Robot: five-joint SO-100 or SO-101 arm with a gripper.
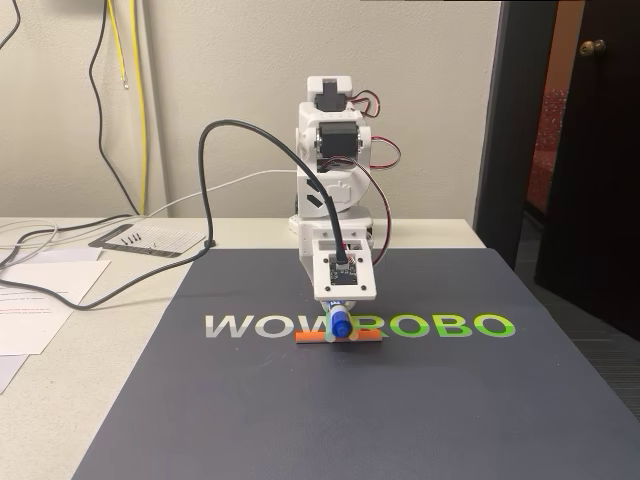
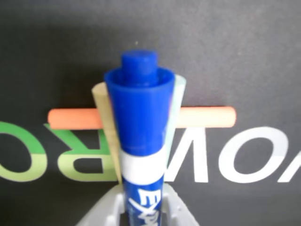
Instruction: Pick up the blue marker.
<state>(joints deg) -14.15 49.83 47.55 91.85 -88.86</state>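
Observation:
The blue marker fills the middle of the wrist view, blue cap pointing up toward the camera, blue barrel with white lettering below it. My gripper is shut on it, a pale finger pressed to each side of the barrel. In the fixed view the marker sticks out of the white gripper toward the camera, low over the dark mat. An orange stick lies flat on the mat, crosswise under the marker, and is also seen as an orange stick in the fixed view.
The mat bears a "WOWROBO" logo. A black cable loops from the arm off to the left. Papers and a small card lie on the table left of the mat. A dark door stands at the right.

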